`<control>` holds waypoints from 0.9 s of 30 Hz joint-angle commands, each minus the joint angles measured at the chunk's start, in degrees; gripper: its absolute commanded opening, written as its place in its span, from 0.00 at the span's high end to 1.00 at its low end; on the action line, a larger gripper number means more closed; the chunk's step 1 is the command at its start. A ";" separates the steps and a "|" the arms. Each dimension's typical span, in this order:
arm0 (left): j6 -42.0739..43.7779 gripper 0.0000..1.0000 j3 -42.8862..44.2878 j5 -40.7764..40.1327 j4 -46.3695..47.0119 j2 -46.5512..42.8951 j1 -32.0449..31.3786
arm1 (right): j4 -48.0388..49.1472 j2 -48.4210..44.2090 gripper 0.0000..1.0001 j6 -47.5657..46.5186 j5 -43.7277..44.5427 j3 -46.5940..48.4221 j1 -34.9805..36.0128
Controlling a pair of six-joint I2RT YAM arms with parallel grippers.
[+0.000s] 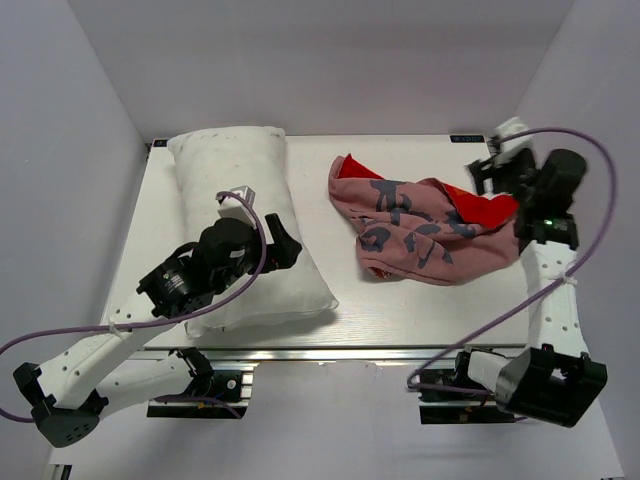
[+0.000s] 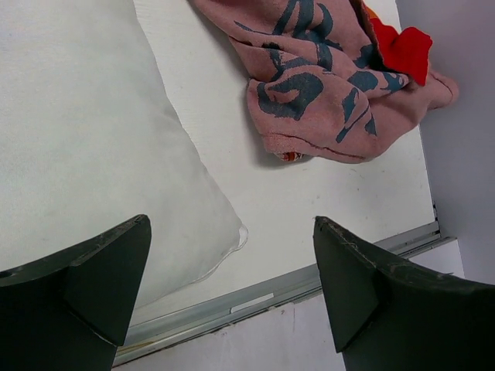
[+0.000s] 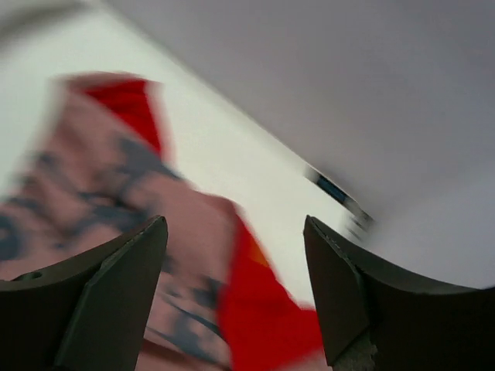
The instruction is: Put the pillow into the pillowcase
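Note:
The white puffy pillow (image 1: 240,200) lies along the left half of the table; it also shows in the left wrist view (image 2: 85,147). The pillowcase (image 1: 425,230) lies crumpled at the right, faded pink side out with navy patches and a red-orange edge (image 1: 485,208). It also shows in the left wrist view (image 2: 332,85) and, blurred, in the right wrist view (image 3: 155,224). My left gripper (image 1: 285,243) is open and empty over the pillow's near right part. My right gripper (image 1: 492,175) is open and empty high above the pillowcase's red right edge.
The table's metal front rail (image 2: 255,297) runs just beyond the pillow's near corner. Grey walls close in the table on the left, back and right (image 1: 560,90). Purple cables loop from both arms.

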 commanded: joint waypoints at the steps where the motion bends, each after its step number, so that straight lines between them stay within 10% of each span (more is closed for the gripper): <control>1: 0.86 0.05 1.56 1.12 1.38 -0.39 -0.01 | -9.95 0.90 0.23 -6.97 -11.74 -0.67 13.92; 6: 0.16 0.05 2.01 0.07 -0.90 -2.14 -0.09 | -9.26 7.49 0.18 5.12 1.16 -3.76 35.30; 18: -5.55 0.06 -3.44 -1.87 -4.33 -11.38 -0.01 | -8.90 27.44 0.14 -0.99 25.19 2.57 42.52; 24: -5.03 0.05 -3.88 -0.99 -2.93 -10.33 -0.01 | -11.37 31.06 0.38 -1.44 27.65 2.31 43.14; 27: -4.50 0.05 -4.06 -0.55 -1.78 -9.19 -0.09 | -10.84 31.14 0.69 -0.91 27.40 1.87 43.14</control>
